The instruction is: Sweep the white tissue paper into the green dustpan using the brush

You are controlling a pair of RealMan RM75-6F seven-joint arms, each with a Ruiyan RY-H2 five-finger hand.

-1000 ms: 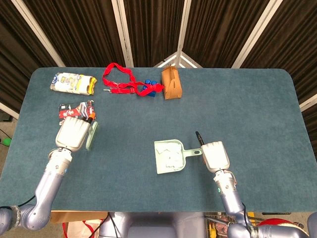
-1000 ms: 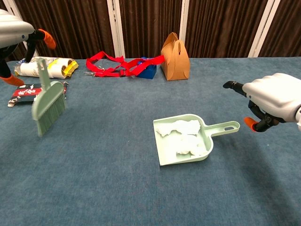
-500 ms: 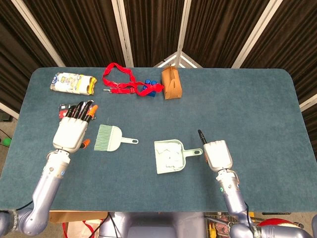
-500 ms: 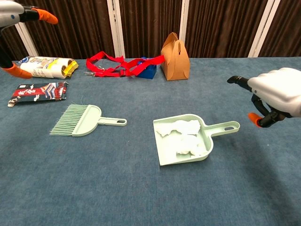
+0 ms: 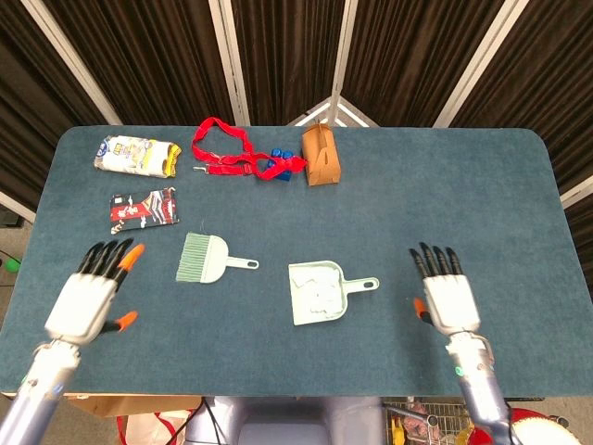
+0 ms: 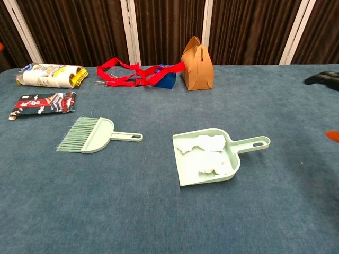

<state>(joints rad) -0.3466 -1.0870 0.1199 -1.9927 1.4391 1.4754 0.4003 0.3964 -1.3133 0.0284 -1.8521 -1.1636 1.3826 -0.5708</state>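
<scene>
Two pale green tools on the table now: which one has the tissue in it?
The dustpan, the right-hand tool in the chest view, holds the white tissue paper in its tray. The brush to its left lies flat on the table with nothing on it.

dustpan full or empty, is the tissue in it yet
Not empty: the white tissue paper lies inside the green dustpan, which sits flat on the table, brush lying apart to its left.

A blue-green carpeted table (image 5: 445,185) with rounded corners fills the scene. Behind it hang dark brown pleated curtains (image 6: 169,26) divided by white vertical frame strips (image 6: 128,29), under even light.
</scene>
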